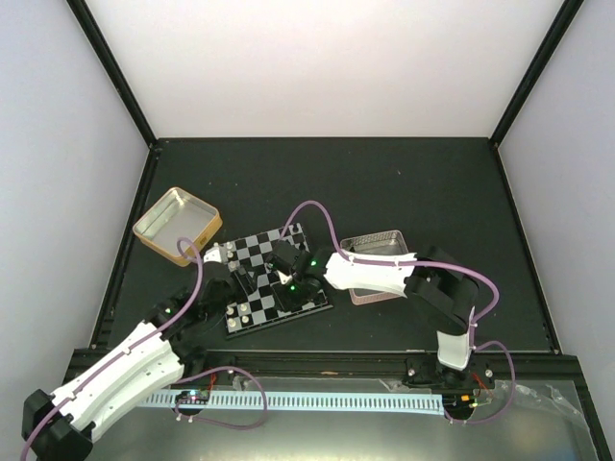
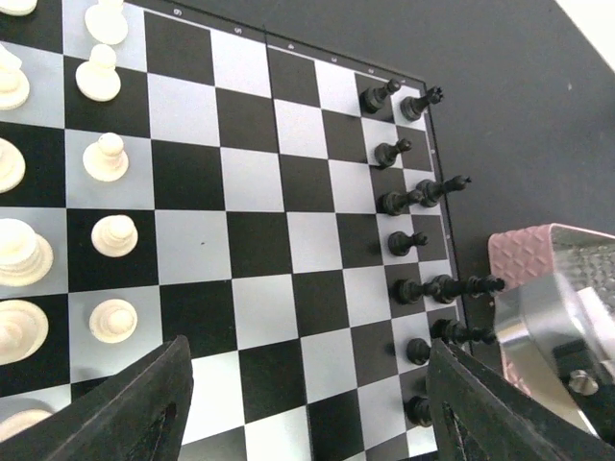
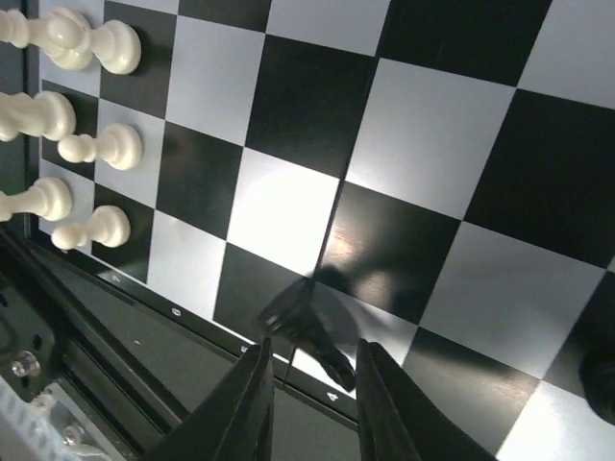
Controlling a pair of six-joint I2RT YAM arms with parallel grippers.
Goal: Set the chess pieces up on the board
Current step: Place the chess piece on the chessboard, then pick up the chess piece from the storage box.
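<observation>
Board (image 2: 288, 240) centre free; chess pieces (image 2: 112, 157) crowd edges.

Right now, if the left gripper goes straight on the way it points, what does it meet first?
Most likely the board itself: the left gripper faces bare squares between its open jaws, white pawns and black pieces off to either side. Height unclear.

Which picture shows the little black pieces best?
The left wrist view: the black pieces stand sharp in two rows along one board edge. From the top they are too tiny to make out. The right wrist view shows only one dark piece in its hand, plus white ones.
</observation>
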